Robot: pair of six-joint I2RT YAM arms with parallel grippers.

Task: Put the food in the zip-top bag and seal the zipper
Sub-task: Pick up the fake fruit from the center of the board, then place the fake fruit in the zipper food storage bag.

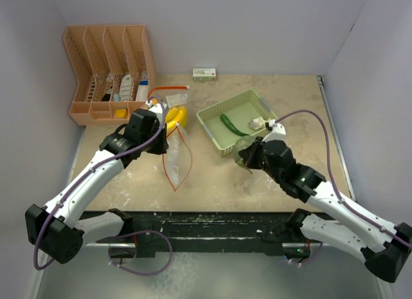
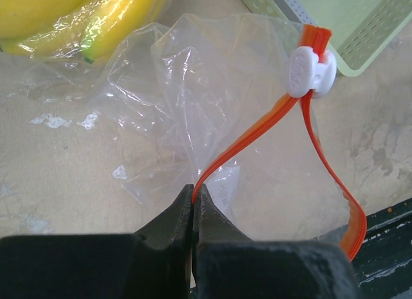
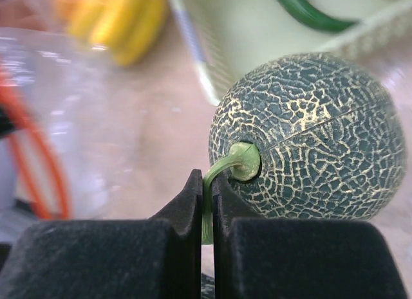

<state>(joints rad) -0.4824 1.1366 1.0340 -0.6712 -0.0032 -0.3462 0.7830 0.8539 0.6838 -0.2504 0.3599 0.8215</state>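
Top view. The pale green basket is my landmark.
- Cucumber and small white piece lie inside it.
- Melon hangs at its near corner, under the right gripper.
- Zip-top bag hangs from the left gripper to the basket's left. The banana bunch is at the bag's far end, beside the left gripper.

Left wrist. The gripper is closed on the bag's orange zipper strip. The white slider sits at the end toward the basket. Film overlaps the banana. I cannot tell whether it is inside.

Right wrist. The gripper is clamped on the melon's thin green stem only. The body hangs free.

Risks, my judgement:
- The stem is a slim hold. A swing on the way from the basket could twist the melon loose and let it roll.
- The mouth is pinned on one side and may sag. The melon could push the film flat instead of entering.
- A hard push may pull the strip out of the left grip.
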